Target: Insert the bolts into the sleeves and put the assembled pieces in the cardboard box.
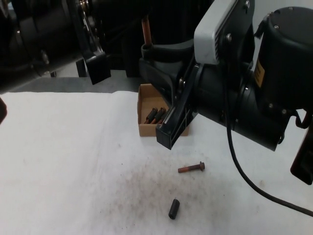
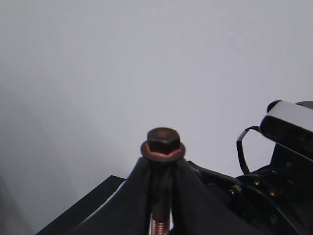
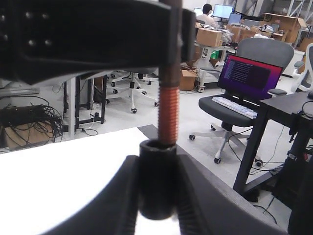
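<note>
Threads of the copper-coloured hex-head steel bolt [image 3: 168,115] sit at the mouth of the short black metal sleeve [image 3: 157,196]. Left claw [image 2: 161,165] pinches the bolt under its head, right claw [image 3: 157,171] pinches the sleeve. Both look rigid, light and probably slick, so grip mid-body. Spare bolt [image 1: 191,168] and spare sleeve [image 1: 174,208] lie on the white worktop [image 1: 73,161], near the brown cardboard box [image 1: 143,130].

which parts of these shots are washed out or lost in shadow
High view: the bench is brightly lit, so the loose bolt and loose sleeve stand out; the cardboard box interior is shaded. Left wrist view: the left gripper and held bolt read dark against a pale wall. Right wrist view: the bench glares white behind the dark right gripper and held sleeve.
</note>
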Motion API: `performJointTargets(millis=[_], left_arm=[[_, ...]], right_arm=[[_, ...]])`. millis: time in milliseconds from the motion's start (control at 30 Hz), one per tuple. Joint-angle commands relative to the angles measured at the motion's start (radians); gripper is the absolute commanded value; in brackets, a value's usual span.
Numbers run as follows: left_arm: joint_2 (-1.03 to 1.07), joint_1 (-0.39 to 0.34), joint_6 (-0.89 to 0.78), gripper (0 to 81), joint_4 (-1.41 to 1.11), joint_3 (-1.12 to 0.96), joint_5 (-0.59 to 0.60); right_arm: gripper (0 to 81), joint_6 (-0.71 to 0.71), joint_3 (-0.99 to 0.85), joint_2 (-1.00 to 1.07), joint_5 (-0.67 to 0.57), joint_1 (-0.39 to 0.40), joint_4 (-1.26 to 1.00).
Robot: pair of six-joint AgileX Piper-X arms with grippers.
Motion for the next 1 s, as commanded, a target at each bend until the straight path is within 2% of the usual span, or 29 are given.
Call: performJointTargets(millis=[0, 500, 700, 967], left_arm=[[-0.004, 0.002, 0.002, 0.0, 0.004, -0.002, -0.001], [-0.004, 0.002, 0.002, 0.0, 0.004, -0.002, -0.001], [-0.004, 0.002, 0.002, 0.0, 0.004, -0.002, -0.001], [-0.004, 0.002, 0.002, 0.0, 0.004, -0.002, -0.001]], right_arm=[[0.8, -0.018, -0.003, -0.006, 0.002, 0.000, -0.028], [0.8, -0.014, -0.003, -0.006, 0.002, 0.000, -0.110], [0.8, 0.056, -0.003, -0.006, 0.002, 0.000, -0.110], [0.8, 0.056, -0.003, -0.006, 0.002, 0.000, -0.110]])
